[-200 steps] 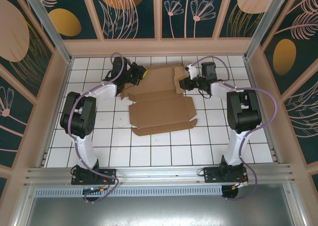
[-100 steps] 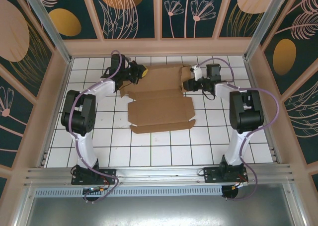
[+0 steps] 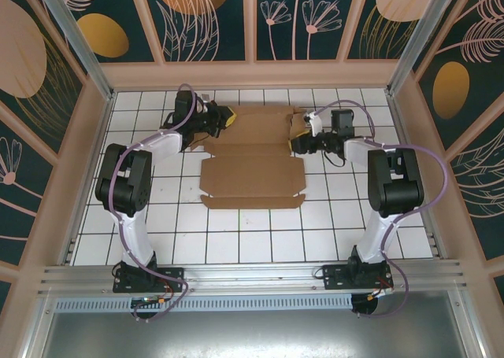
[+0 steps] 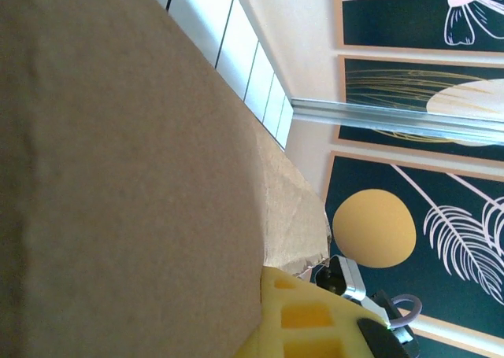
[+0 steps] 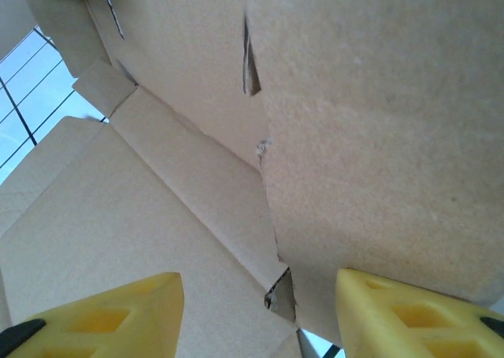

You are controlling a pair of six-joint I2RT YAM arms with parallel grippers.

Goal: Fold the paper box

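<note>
**Your paper box [image 3: 252, 173] is an open sheet toward the back of the tiled table [image 3: 260, 240], one gripper at each far corner.**

You're looking at plain brown cardboard, unprinted, creased into wide panels, with a narrow flap along the near edge and small tabs at the sides. Your left gripper [image 3: 223, 119] is closed tight, apparently pinching the sheet's far left edge; cardboard presses along its yellow finger [image 4: 307, 319]. Your right gripper [image 3: 296, 143] sits at the sheet's right edge, its yellow fingers [image 5: 102, 311] spread apart and holding nothing, with cardboard just beyond them. Both arms reach forward, elbows out, wrists turned inward toward the sheet.
</note>
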